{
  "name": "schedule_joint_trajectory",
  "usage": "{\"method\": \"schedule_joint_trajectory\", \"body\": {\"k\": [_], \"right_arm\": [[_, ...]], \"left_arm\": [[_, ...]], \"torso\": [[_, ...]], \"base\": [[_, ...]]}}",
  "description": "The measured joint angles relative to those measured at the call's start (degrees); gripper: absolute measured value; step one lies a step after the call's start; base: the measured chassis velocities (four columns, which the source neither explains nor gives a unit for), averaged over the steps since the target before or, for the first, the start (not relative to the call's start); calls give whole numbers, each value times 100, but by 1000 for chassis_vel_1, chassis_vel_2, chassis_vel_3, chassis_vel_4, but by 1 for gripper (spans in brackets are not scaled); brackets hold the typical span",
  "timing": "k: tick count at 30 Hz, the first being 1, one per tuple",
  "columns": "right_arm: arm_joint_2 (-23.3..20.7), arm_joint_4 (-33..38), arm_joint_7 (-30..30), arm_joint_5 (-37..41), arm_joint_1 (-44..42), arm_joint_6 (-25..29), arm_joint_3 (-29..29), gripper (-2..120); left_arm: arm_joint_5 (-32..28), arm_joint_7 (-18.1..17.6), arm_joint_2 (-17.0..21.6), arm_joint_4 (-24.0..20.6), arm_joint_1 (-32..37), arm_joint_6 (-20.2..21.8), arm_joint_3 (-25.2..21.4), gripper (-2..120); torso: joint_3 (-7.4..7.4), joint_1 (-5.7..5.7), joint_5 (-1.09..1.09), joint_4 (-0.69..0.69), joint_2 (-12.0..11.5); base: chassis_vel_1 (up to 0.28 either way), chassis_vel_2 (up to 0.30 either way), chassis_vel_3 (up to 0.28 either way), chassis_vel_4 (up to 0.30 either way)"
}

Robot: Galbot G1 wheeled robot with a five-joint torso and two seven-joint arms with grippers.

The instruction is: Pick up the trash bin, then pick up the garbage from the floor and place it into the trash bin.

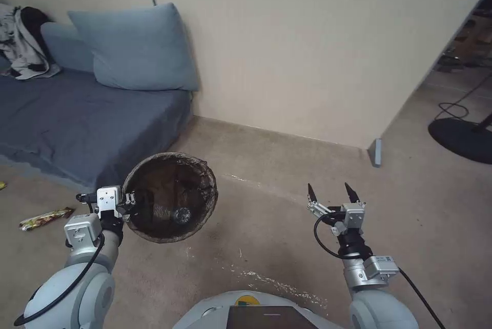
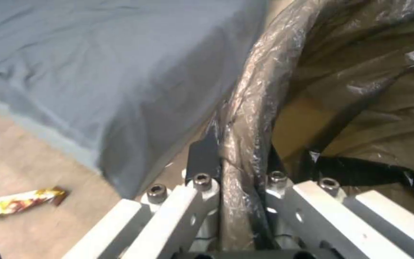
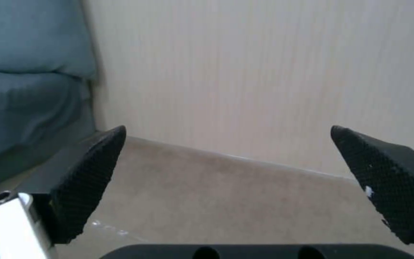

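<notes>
At its left rim, trash bin (image 1: 171,197) sits clamped in left hand (image 1: 129,200), apparently lifted.

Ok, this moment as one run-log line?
left gripper: shut on trash bin rim, bin held | right gripper: open, empty | snack wrapper: on floor

A plain cream wall (image 1: 318,47) meets beige carpet (image 1: 287,175) at a corner; a low grey-blue sofa (image 1: 77,119) with blue cushions (image 1: 136,47) stands against it. Crumpled clothing (image 1: 23,42) lies on the sofa; a doorway (image 1: 461,62) opens on the right.
</notes>
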Motion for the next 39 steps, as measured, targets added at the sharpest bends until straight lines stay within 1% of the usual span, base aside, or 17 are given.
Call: {"method": "schedule_joint_trajectory", "body": {"k": [6,12,19,30,34,36,39], "right_arm": [[-19,-6,-7,19,41,0,32,100],[-5,-12,-22,34,35,1,114,100],[3,-16,-32,48,69,-136,215,100],[25,-52,-41,114,159,-199,244,100],[42,-52,-41,124,171,-195,248,100],[55,-53,-33,130,171,-175,255,100],[69,-59,-21,132,148,-126,266,100]], "left_arm": [[27,-1,-31,0,45,3,4,4],[63,-2,-54,0,86,3,18,4],[68,-1,-55,0,105,3,19,4],[78,-2,-35,0,41,-4,12,4],[173,77,-38,0,34,-61,-9,4],[196,133,-36,0,37,-92,-40,4],[209,167,-29,0,37,-111,-58,4]], "torso": [[0,0,0,-2,0],[0,0,0,-1,0],[0,0,0,-1,0],[0,0,0,-1,0],[0,0,0,-2,0],[0,0,0,0,0],[0,0,0,0,0]], "base": [[63,74,71,62],[85,87,81,94],[85,81,95,83],[73,87,91,85],[73,78,79,79],[91,79,98,102],[87,88,73,100]]}}
